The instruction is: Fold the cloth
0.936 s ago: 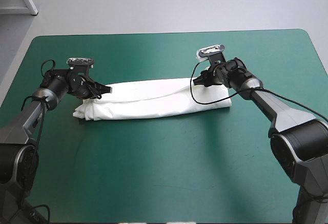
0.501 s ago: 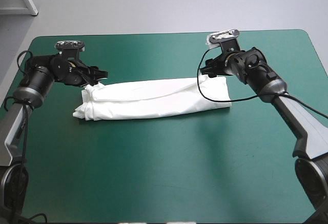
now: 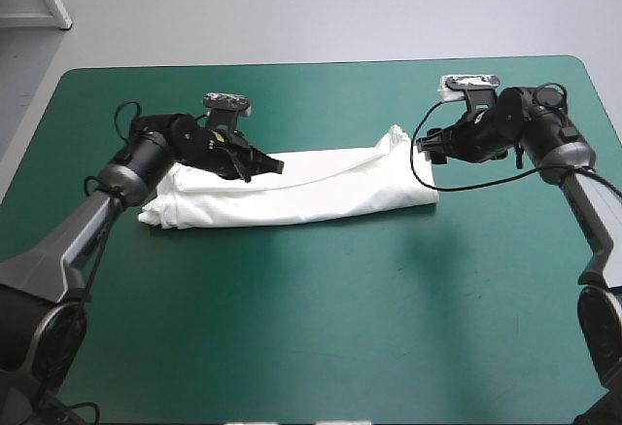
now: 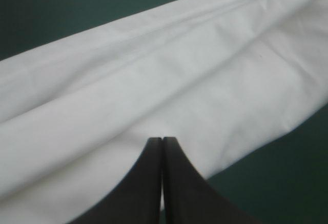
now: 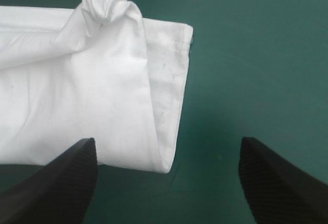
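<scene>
Half done, at a guess: across the middle of teal-green cover point(image 3: 321, 328), T-shirt point(image 3: 311, 187) as long narrow band, crosswise folds left to make. Over its left part, left gripper point(image 3: 272, 165), fingers pressed together, empty. Beside its right end, right gripper point(image 3: 432, 145), fingers spread wide.

t-shirt point(image 3: 321, 188) on table point(image 3: 311, 328) — left claw point(image 3: 276, 165) above

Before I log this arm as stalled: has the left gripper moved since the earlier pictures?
Yes. The left gripper has moved rightward, away from the table cover's left edge, from the left end of the T-shirt to over its body.
</scene>
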Robot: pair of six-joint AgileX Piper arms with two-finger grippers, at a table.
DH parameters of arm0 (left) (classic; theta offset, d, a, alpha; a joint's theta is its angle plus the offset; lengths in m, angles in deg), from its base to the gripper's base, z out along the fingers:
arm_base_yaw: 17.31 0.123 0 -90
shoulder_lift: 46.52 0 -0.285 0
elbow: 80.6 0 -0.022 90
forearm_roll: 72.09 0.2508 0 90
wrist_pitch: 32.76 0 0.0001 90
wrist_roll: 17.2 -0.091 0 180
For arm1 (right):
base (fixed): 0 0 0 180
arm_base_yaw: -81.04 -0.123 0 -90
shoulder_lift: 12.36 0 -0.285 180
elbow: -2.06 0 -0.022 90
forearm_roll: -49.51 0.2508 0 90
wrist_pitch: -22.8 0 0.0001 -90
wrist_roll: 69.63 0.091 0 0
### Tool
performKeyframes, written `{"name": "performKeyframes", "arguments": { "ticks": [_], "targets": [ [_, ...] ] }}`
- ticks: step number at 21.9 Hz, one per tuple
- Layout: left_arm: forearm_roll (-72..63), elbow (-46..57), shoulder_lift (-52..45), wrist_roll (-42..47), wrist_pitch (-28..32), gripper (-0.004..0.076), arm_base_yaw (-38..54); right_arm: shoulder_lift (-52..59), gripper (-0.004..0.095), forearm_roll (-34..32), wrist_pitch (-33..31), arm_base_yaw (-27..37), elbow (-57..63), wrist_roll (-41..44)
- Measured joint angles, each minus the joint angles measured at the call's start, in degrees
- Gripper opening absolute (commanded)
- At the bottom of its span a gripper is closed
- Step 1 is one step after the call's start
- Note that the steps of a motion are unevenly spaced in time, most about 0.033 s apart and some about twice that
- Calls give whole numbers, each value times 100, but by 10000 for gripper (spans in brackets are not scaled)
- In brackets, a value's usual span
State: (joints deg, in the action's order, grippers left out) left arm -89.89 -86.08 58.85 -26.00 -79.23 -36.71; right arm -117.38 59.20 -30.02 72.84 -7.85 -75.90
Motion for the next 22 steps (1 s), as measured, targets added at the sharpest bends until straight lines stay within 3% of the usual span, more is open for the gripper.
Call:
{"name": "performKeyframes", "arguments": {
  "ticks": [9, 17, 19, 22],
  "targets": [
    [24, 0, 1282, 114, 465, -10, -390, -444, 705, 961, -460, 322, 18, -722],
    [10, -67, 1418, 125, 532, -10, -395, -1228, 704, 1685, -302, 322, 18, -1069],
    [10, -71, 1418, 125, 526, -10, -395, -1460, 684, 1832, -236, 322, 18, -1113],
    [10, -78, 1418, 125, 521, -10, -395, -1621, 569, 2166, -203, 327, 3, -1317]
  ]
}}
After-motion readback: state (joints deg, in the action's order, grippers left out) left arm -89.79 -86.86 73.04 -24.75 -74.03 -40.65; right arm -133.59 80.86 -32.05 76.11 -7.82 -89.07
